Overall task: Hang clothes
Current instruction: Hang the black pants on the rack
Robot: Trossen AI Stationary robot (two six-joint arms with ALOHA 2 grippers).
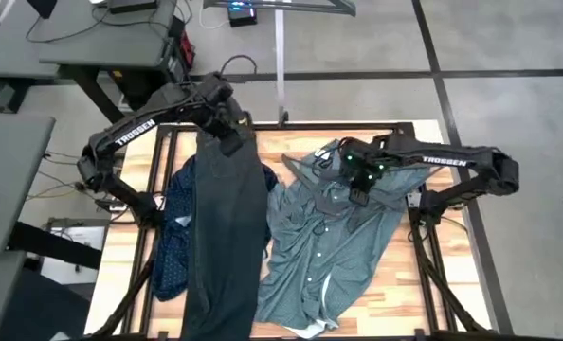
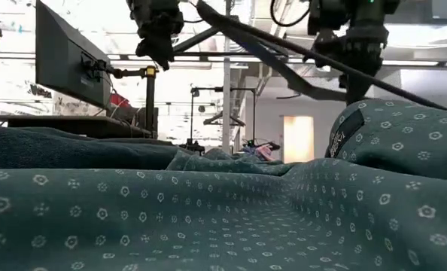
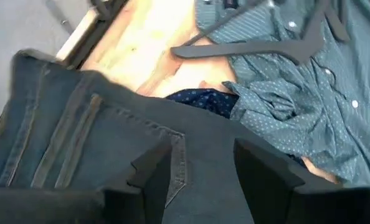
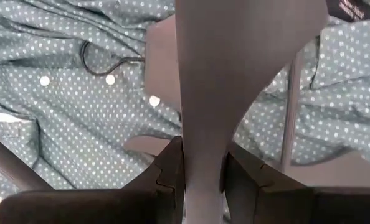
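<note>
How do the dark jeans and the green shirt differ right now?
The jeans are plain dark charcoal denim; the teal shirt is thin fabric with small pale dots and white buttons. The jeans lie long and fairly straight; the shirt is spread wide and rumpled. The left gripper is at the jeans' waist end, while the right gripper, above the shirt, clamps a black hanger. Both rest on the wooden table.

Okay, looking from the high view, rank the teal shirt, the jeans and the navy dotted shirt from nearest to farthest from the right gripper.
1. Teal shirt: directly under the right gripper.
2. Jeans: toward the table's middle, beside the teal shirt.
3. Navy dotted shirt: beyond the jeans, at the left edge.
</note>
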